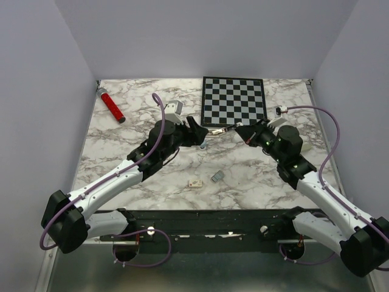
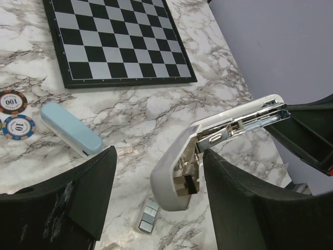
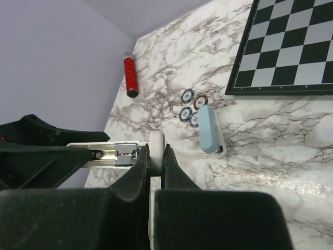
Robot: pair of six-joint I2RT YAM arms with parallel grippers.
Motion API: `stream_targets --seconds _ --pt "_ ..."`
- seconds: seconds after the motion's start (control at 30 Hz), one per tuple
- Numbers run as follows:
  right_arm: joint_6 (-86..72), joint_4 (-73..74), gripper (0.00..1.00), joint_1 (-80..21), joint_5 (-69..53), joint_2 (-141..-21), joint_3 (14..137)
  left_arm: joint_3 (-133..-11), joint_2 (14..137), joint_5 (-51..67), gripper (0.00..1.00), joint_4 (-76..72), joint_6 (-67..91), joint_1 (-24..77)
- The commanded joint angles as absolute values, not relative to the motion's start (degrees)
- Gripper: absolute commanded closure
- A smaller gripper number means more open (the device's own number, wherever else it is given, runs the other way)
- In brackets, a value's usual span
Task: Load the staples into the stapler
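The light blue stapler (image 2: 70,136) lies shut on the marble beside the poker chips and also shows in the right wrist view (image 3: 210,130). No gripper touches it. The staples (image 2: 147,217), a grey strip, lie on the table below my left gripper and show in the top view (image 1: 217,176). A white stapler-like bar (image 2: 174,179), hinged open with its metal rail (image 2: 250,122) showing, hangs in the air between the arms (image 1: 220,129). My right gripper (image 3: 156,151) is shut on its white plate (image 3: 156,140). My left gripper (image 2: 158,156) is open, its fingers (image 2: 78,198) wide around the bar's hinge end.
A chessboard (image 1: 234,100) lies at the back. A red cylinder (image 1: 112,106) lies at the back left. Poker chips (image 2: 15,126) sit next to the blue stapler. A small cream box (image 1: 195,183) lies left of the staples near the front.
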State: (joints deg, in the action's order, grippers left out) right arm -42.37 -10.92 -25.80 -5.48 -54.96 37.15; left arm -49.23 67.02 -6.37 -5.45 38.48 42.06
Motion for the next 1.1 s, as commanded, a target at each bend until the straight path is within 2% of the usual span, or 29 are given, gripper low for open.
stream_targets --seconds 0.0,0.1,0.33,0.63,1.07 --pt "-47.6 -16.8 0.99 -23.2 -8.7 -53.9 37.8 -47.2 66.3 -8.1 0.25 -2.7 38.1 41.3" --pt "-51.2 -19.3 0.99 -20.7 -10.9 -53.4 36.2 -45.1 65.6 -10.5 0.29 1.0 41.9 38.9" --pt "-52.1 -21.6 0.99 -19.4 -14.6 -54.8 35.9 -41.6 64.4 -4.8 0.32 -2.1 46.1 33.0" --pt "-46.6 -15.4 0.99 -19.4 -16.9 -59.8 40.0 -46.0 64.5 5.3 0.18 -8.1 41.4 33.1" --pt "-41.0 -6.9 0.99 -19.5 -16.8 -63.3 44.2 -50.8 63.8 11.1 0.11 -8.9 37.0 33.1"
